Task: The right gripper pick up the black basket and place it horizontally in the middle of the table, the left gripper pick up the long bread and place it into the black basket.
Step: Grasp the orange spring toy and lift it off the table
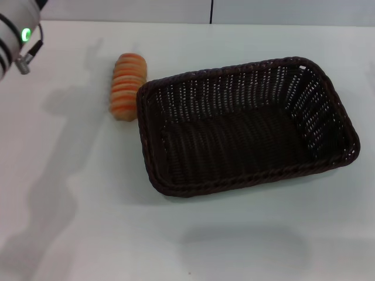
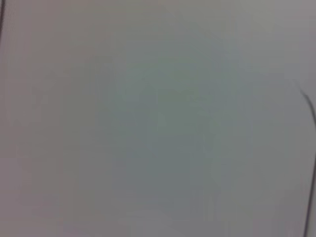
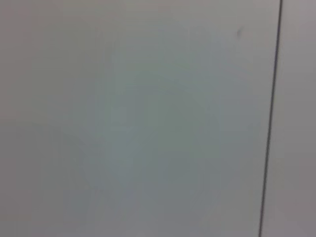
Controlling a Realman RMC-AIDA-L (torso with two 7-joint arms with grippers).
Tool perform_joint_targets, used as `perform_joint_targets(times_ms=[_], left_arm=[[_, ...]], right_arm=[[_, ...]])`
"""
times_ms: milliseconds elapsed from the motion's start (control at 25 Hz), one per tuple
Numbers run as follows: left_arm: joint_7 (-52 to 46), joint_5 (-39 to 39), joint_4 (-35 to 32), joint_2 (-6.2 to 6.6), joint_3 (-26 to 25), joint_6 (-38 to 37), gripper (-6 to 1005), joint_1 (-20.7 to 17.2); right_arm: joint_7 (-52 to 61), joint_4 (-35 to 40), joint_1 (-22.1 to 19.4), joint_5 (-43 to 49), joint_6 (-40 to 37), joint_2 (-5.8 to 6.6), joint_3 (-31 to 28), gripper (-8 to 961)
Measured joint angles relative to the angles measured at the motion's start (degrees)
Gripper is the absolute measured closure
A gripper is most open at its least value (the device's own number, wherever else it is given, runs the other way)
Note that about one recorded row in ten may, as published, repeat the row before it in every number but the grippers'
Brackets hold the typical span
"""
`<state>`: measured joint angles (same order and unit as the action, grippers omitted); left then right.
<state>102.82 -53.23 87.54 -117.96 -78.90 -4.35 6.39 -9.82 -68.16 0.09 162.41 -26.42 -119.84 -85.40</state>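
Left arm [image 1: 14,35] raised at the table's [image 1: 88,222] far-left corner — gripper unseen, its grip impossible to tell.

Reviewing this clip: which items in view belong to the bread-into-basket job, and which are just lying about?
Belongs to the job:
- black basket, lying lengthwise mid-table, empty
- long bread, on the table beside the basket's left end
- table
- left arm, only its wrist showing at the far left corner

Lying about:
- nothing else in view
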Motion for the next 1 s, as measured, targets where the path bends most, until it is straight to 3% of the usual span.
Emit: perform_joint_targets(times_ms=[80,160,520,760,1000], left_arm=[[0.2,0.0,0.7,0.0,1.6,-2.3,138,0.5],[0.3,0.4,0.8,-0.03,5.2,-8.3,138,3.3],[0.4,3.4,-4.1,-0.07,8.0,-12.8,139,9.4],[0.5,2.6,-5.5,-0.07,7.3,-12.7,139,10.1],[0.2,-6.2,-10.0,-0.44,1.1,-12.6,139,11.5]], right_arm=[[-0.1,1.2,0.5,0.0,-0.2,0.09,-0.6,168],[-0.4,1.7,0.6,0.0,-0.8,0.14,-0.9,169],[-0.8,3.4,0.2,-0.1,-3.3,0.19,-1.6,169],[-0.8,3.9,0.6,-0.1,-3.4,0.38,-2.1,168],[-0.8,3.8,0.6,-0.1,-3.4,0.4,-2.1,168]])
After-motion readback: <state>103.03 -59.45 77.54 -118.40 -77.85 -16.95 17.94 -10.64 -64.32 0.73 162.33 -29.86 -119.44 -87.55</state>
